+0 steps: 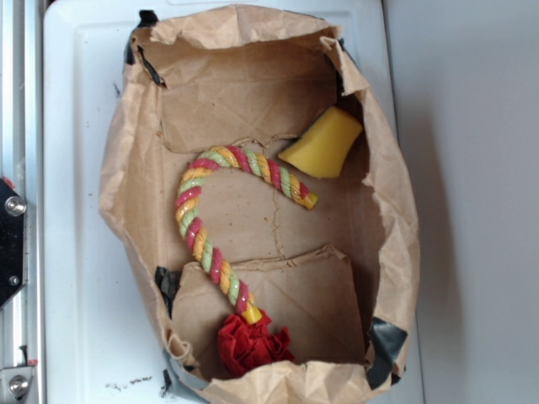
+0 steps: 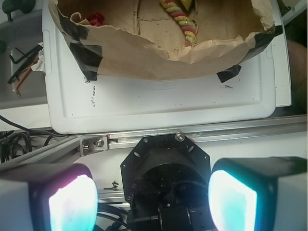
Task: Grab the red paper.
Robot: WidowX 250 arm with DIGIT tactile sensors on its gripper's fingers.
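The claw [image 2: 153, 202] showed only in the wrist view, its two pale, glowing fingers [image 2: 72, 204] spread wide apart at the bottom corners with nothing between them. Between and behind them sat a black round mount [image 2: 166, 161] bolted by an aluminium rail [image 2: 202, 134]. Beyond the rail lay a white tray [image 2: 159, 103], and on it a crumpled brown paper bag [image 2: 144, 57] opened out like a shallow basin, its edges fastened with strips of black tape [image 2: 86, 57]. The claw stood well apart from the bag, outside the tray.

The red paper [image 1: 252, 342] rested inside the bag on its brown floor, close against the bag's wall at the lower edge of the exterior view. In the wrist view only a small scrap of it peeped over the bag's rim near the upper left. It touched the yellow end of a twisted rope toy [image 1: 206, 223] of red, yellow and green strands, which curved like a cane across the middle of the bag. A yellow wedge-shaped block [image 1: 322, 143] lay near the toy's other end, by the bag's far side wall. Loose cables [image 2: 21, 62] lay beside the tray at the left of the wrist view.
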